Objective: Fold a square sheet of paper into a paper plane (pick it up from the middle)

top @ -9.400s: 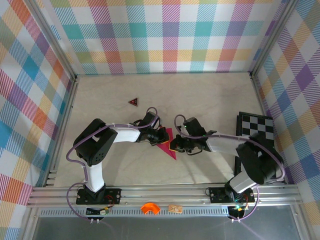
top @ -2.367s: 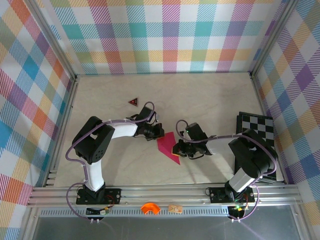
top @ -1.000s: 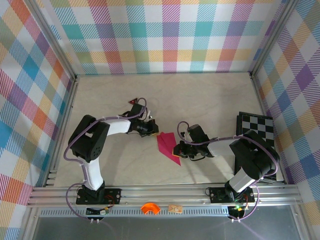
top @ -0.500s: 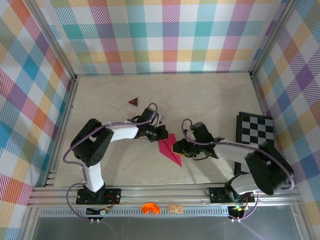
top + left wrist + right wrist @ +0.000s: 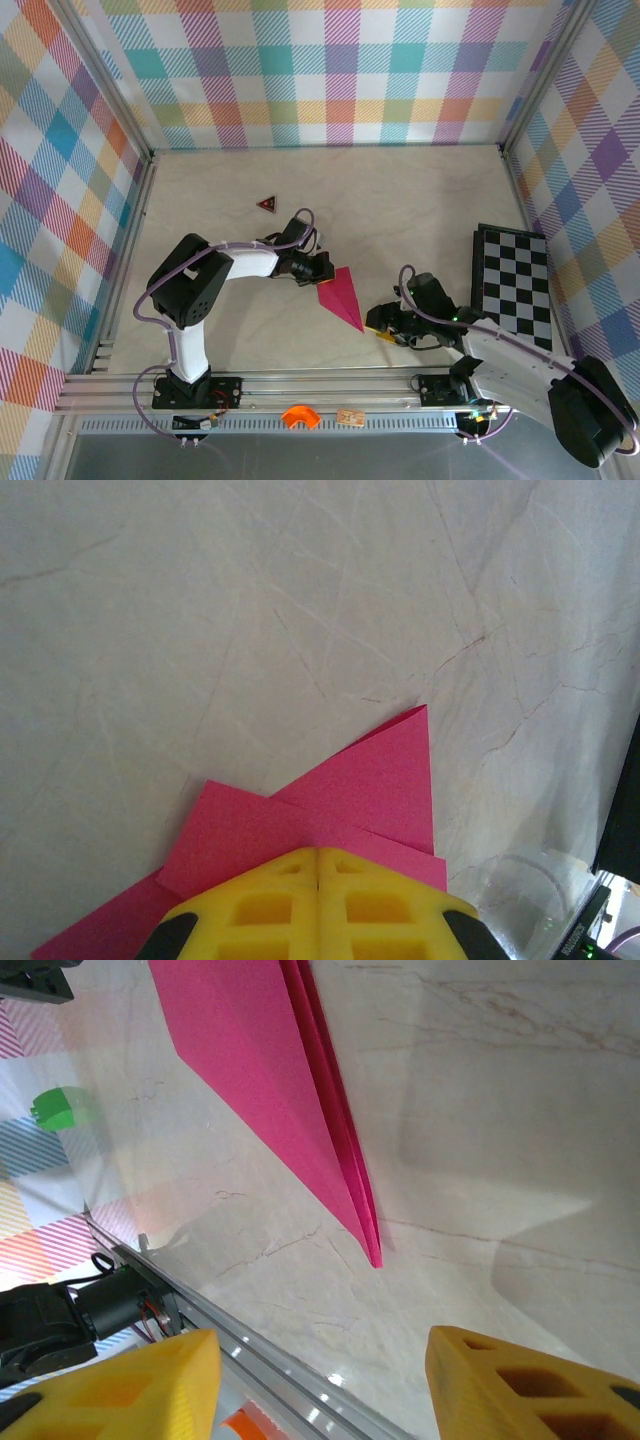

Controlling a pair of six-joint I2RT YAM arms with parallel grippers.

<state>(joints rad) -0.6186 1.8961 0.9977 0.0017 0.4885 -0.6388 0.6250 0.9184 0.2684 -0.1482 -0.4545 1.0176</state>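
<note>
You have two grippers to watch and one paper plane between them. Your left gripper (image 5: 324, 272) has its yellow fingers pressed tight together with no gap, and in its wrist view (image 5: 318, 854) the tips sit right on the pink paper at the plane's wide end. You cannot tell from here whether a layer is nipped between them or they are only bearing down on it. Your right gripper (image 5: 380, 328) stands with its two fingers well apart. In its wrist view (image 5: 320, 1348) nothing lies between them and they touch nothing. It sits just off the plane's pointed tip, on the side toward the arm bases, close but clear of the paper. The paper plane (image 5: 340, 298) is a single narrow magenta dart lying flat on the pale table (image 5: 420, 200). Its wide end is under the left fingers and its point is aimed down and to the right in the top view. The right wrist view shows its stacked creased edges running down to that sharp tip (image 5: 262, 1072), and the left wrist view shows overlapping folded flaps (image 5: 350, 800). Away from the plane, you have one checkerboard (image 5: 512, 290) lying well off to its right near the wall. One small dark red triangle (image 5: 267, 203) lies beyond its wide end, up and to the left. One orange piece (image 5: 298, 415) sits on the rail below it.
</note>
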